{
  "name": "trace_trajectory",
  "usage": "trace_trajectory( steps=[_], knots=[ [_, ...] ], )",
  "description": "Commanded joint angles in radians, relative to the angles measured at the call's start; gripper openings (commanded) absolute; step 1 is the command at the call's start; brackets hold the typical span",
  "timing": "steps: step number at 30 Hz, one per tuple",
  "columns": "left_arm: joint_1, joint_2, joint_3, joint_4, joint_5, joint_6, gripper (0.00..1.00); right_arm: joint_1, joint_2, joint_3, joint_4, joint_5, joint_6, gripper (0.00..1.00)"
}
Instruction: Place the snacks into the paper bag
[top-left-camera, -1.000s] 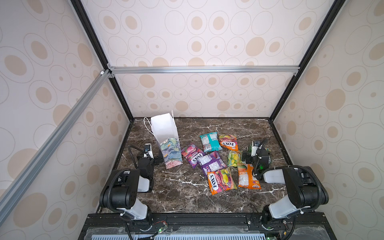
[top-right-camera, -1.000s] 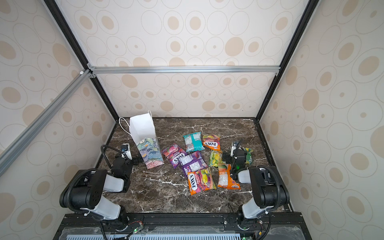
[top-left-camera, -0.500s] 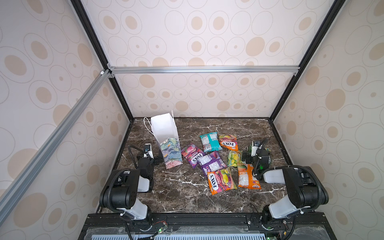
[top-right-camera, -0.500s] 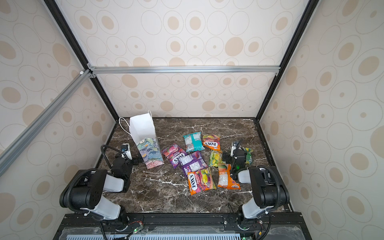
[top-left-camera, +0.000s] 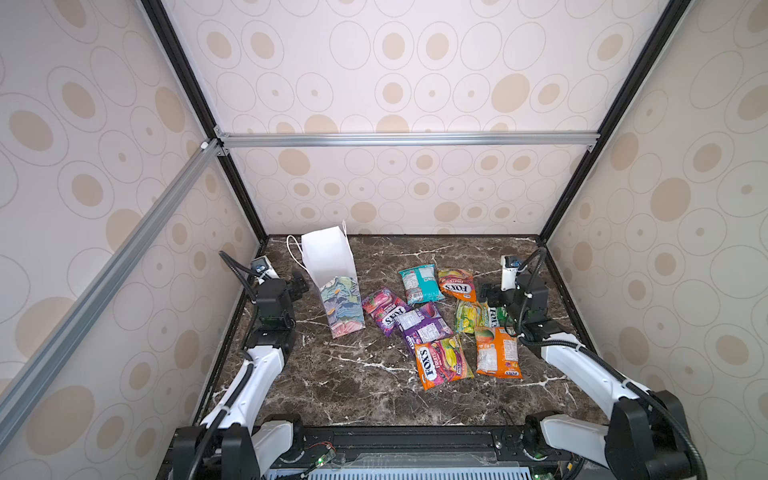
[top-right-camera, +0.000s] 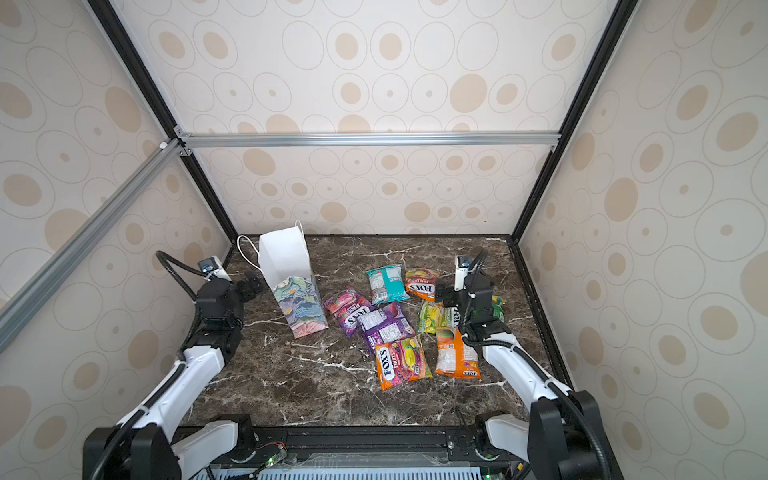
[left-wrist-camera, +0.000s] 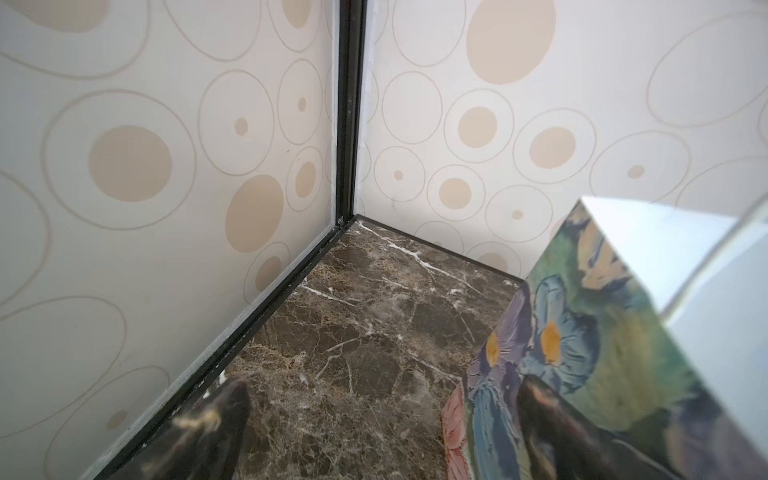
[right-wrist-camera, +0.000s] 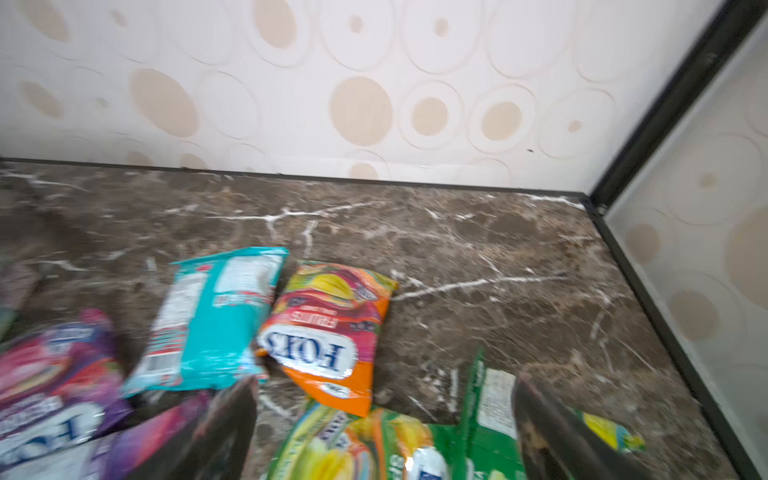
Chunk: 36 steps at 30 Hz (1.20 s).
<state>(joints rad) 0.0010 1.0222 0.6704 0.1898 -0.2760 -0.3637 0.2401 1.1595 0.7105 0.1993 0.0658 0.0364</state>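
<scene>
The paper bag (top-left-camera: 332, 282) (top-right-camera: 291, 286) stands at the back left, with a floral outside and a white inside. Several snacks lie to its right: teal (top-left-camera: 419, 284), orange FOX'S (top-left-camera: 457, 284), pink-red (top-left-camera: 384, 309), purple (top-left-camera: 424, 326), yellow-green (top-left-camera: 473, 316), multicolour (top-left-camera: 442, 361) and another orange one (top-left-camera: 496, 351). My left gripper (top-left-camera: 297, 284) (left-wrist-camera: 382, 399) is open and empty just left of the bag (left-wrist-camera: 602, 332); one finger overlaps its floral side. My right gripper (top-left-camera: 488, 295) (right-wrist-camera: 386, 390) is open over the yellow-green packet (right-wrist-camera: 374, 444) and holds nothing.
The snacks and the bag rest on a dark marble table (top-left-camera: 332, 386). Patterned walls with black corner posts close in the back and both sides. The left gripper works close to the back-left corner (left-wrist-camera: 345, 220). Bare marble (right-wrist-camera: 498, 249) lies behind the packets.
Both arms have unfolded from a low tucked posture, and their grippers have shifted slightly towards the back. The right wrist view is blurred. The snacks and the bag lie as before.
</scene>
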Motion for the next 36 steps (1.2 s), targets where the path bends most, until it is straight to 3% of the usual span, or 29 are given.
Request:
trace_trajectory(
  steps=[1, 5, 8, 12, 16, 24, 28, 36],
  knots=[
    [-0.003, -0.111, 0.148, -0.449, 0.122, -0.125, 1.00, 0.119, -0.037, 0.090, -0.190, -0.072, 0.001, 0.93],
    [-0.002, -0.196, 0.327, -0.639, 0.140, -0.068, 1.00, 0.297, -0.012, 0.227, -0.219, -0.068, 0.017, 0.91],
    [-0.002, -0.214, 0.437, -0.675, 0.186, -0.021, 1.00, 0.415, 0.072, 0.363, -0.242, -0.071, 0.032, 0.88],
    [-0.002, -0.148, 0.549, -0.655, 0.350, 0.045, 1.00, 0.543, 0.216, 0.535, -0.234, -0.018, 0.019, 0.87],
    [-0.003, -0.047, 0.643, -0.677, 0.327, 0.086, 1.00, 0.630, 0.385, 0.712, -0.221, 0.037, 0.013, 0.87],
    [-0.002, -0.022, 0.646, -0.618, 0.306, 0.167, 1.00, 0.668, 0.655, 1.018, -0.250, 0.095, 0.036, 0.85],
    [-0.002, -0.033, 0.599, -0.576, 0.223, 0.198, 1.00, 0.672, 0.755, 1.157, -0.296, 0.108, 0.018, 0.84],
    [0.000, -0.058, 0.494, -0.485, 0.258, 0.179, 1.00, 0.674, 0.856, 1.286, -0.331, 0.142, 0.014, 0.79]
  ],
)
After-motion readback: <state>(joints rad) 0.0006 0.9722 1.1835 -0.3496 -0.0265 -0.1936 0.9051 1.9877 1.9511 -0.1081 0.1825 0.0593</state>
